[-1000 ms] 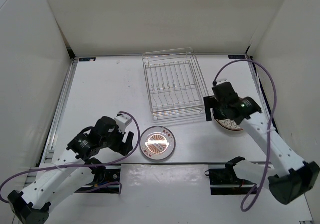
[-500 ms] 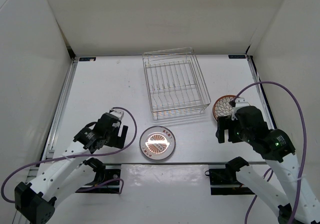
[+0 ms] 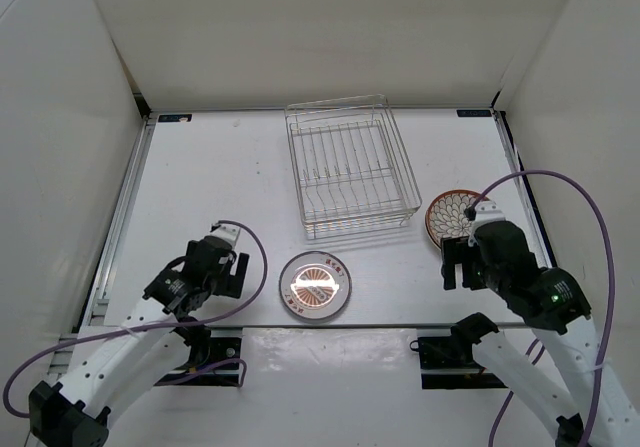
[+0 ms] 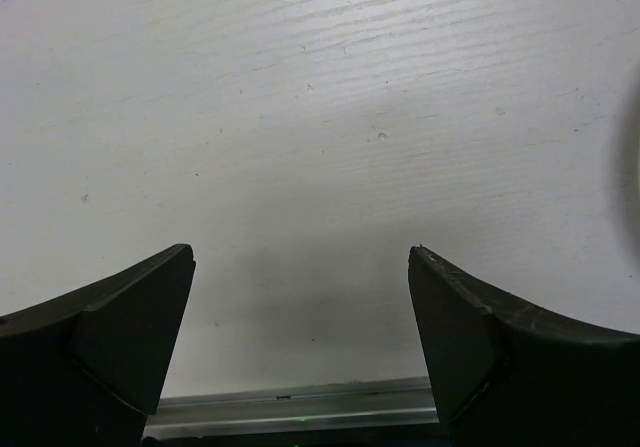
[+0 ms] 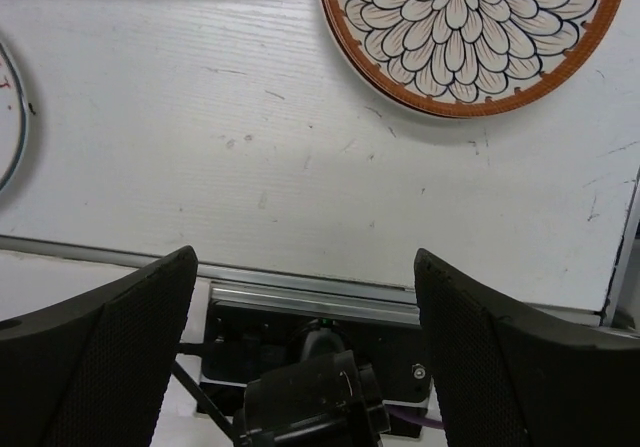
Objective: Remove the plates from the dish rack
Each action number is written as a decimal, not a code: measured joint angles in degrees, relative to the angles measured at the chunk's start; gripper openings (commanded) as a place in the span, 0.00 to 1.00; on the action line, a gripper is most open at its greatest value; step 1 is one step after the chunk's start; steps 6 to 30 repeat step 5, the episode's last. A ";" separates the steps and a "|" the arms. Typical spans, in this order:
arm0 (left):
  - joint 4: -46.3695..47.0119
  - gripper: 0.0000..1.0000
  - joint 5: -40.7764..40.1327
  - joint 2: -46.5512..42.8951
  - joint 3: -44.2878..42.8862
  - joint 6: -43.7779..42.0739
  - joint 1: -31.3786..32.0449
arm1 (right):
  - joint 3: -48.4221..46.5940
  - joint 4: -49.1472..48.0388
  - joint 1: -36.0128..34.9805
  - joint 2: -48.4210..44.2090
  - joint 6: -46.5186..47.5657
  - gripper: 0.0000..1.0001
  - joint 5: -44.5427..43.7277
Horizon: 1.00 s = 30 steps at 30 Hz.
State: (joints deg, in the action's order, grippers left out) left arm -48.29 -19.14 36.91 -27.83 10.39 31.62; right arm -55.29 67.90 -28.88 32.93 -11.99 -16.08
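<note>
The wire rack — silver, rectangular, crossed by parallel divider wires — is seen standing on the white table. Two plates are shown lying flat and face up on the table outside it.

The grey plate, grey-rimmed with an orange-pink motif at its centre, is set just in front of the rack's near edge. The brown plate, its brown rim enclosing white petals outlined in dark lines, is placed just off the rack's near right corner. In the top view its near edge is overlapped by the right gripper.

That gripper is held over bare table on the near side of the brown plate, its fingers spread wide with nothing between them. The left gripper is held to the near left of the rack, left of the grey plate — jaws likewise wide apart, nothing gripped.
</note>
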 measured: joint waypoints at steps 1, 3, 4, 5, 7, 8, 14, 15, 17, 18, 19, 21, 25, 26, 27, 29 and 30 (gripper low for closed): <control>0.59 0.99 -0.04 -0.42 0.81 -0.48 0.00 | 0.63 0.02 0.00 -0.39 0.22 0.90 -0.52; 0.94 0.99 -0.09 -0.28 1.42 -1.20 0.00 | 1.55 -0.42 0.00 -1.14 0.42 0.90 -0.92; 1.14 0.99 -0.20 0.02 1.44 -1.55 0.00 | 1.90 -0.70 0.00 -1.49 0.46 0.90 -1.14; 1.42 0.99 -0.37 0.44 1.44 -1.88 0.00 | 2.14 -0.83 0.00 -1.73 0.46 0.90 -1.36; 1.42 0.99 -0.37 0.44 1.44 -1.88 0.00 | 2.14 -0.83 0.00 -1.73 0.46 0.90 -1.36; 1.42 0.99 -0.37 0.44 1.44 -1.88 0.00 | 2.14 -0.83 0.00 -1.73 0.46 0.90 -1.36; 1.42 0.99 -0.37 0.44 1.44 -1.88 0.00 | 2.14 -0.83 0.00 -1.73 0.46 0.90 -1.36; 1.42 0.99 -0.37 0.44 1.44 -1.88 0.00 | 2.14 -0.83 0.00 -1.73 0.46 0.90 -1.36; 1.42 0.99 -0.37 0.44 1.44 -1.88 0.00 | 2.14 -0.83 0.00 -1.73 0.46 0.90 -1.36; 1.42 0.99 -0.37 0.44 1.44 -1.88 0.00 | 2.14 -0.83 0.00 -1.73 0.46 0.90 -1.36; 1.42 0.99 -0.37 0.44 1.44 -1.88 0.00 | 2.14 -0.83 0.00 -1.73 0.46 0.90 -1.36; 1.42 0.99 -0.37 0.44 1.44 -1.88 0.00 | 2.14 -0.83 0.00 -1.73 0.46 0.90 -1.36; 1.42 0.99 -0.37 0.44 1.44 -1.88 0.00 | 2.14 -0.83 0.00 -1.73 0.46 0.90 -1.36; 1.42 0.99 -0.37 0.44 1.44 -1.88 0.00 | 2.14 -0.83 0.00 -1.73 0.46 0.90 -1.36; 1.42 0.99 -0.37 0.44 1.44 -1.88 0.00 | 2.14 -0.83 0.00 -1.73 0.46 0.90 -1.36; 1.42 0.99 -0.37 0.44 1.44 -1.88 0.00 | 2.14 -0.83 0.00 -1.73 0.46 0.90 -1.36; 1.42 0.99 -0.37 0.44 1.44 -1.88 0.00 | 2.14 -0.83 0.00 -1.73 0.46 0.90 -1.36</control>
